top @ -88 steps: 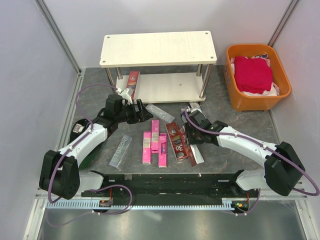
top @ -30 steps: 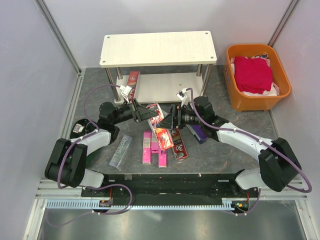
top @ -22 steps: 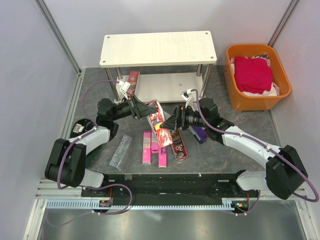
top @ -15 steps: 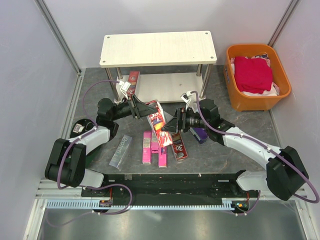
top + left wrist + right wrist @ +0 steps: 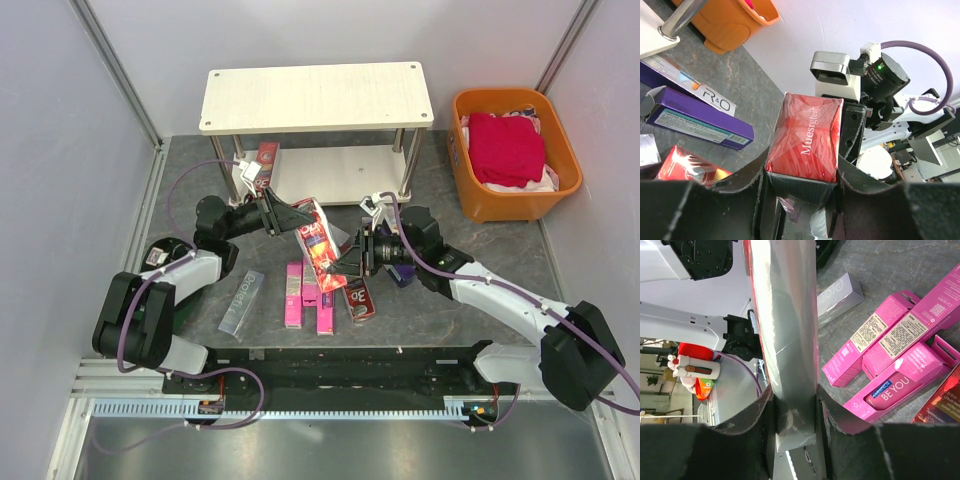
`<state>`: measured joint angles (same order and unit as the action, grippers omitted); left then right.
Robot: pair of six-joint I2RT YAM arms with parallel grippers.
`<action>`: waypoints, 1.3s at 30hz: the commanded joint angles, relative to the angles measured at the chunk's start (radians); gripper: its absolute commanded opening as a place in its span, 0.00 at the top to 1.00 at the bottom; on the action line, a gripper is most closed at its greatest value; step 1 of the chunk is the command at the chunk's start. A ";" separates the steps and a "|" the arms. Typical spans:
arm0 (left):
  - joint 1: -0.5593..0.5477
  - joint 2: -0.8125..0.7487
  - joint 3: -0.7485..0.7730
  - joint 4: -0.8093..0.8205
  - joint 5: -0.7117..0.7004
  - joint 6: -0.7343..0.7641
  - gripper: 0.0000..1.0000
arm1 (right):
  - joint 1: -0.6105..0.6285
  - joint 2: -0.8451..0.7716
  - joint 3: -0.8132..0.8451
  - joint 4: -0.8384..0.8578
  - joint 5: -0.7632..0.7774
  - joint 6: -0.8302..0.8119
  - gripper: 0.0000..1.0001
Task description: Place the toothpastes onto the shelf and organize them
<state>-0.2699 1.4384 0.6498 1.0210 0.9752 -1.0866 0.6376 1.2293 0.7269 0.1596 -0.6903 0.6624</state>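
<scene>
A red toothpaste carton (image 5: 320, 245) was held clear of the bench (image 5: 190, 190) by both arms at once. Its far end was clenched in the left pincer (image 5: 297, 217) and its near end in the right pincer (image 5: 346, 265). Its long axis was seen to run tilted from far-left to near-right, the far end aimed toward the shelf (image 5: 315, 95) just beyond. The left pincer was judged the nearer to that shelf.
</scene>
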 commanded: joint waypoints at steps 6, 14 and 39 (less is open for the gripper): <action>0.008 -0.123 0.069 -0.331 -0.090 0.215 0.22 | 0.000 0.039 0.058 0.026 0.077 -0.014 0.80; 0.008 -0.214 0.204 -0.981 -0.461 0.514 0.00 | -0.010 0.143 0.120 0.029 0.113 -0.027 0.84; 0.008 -0.627 0.123 -1.242 -0.971 0.565 0.00 | -0.088 0.765 0.662 0.159 0.175 0.196 0.88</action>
<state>-0.2676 0.8238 0.7780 -0.1928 0.0383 -0.5671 0.5560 1.9213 1.2678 0.2333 -0.5346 0.7868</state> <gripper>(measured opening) 0.995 0.370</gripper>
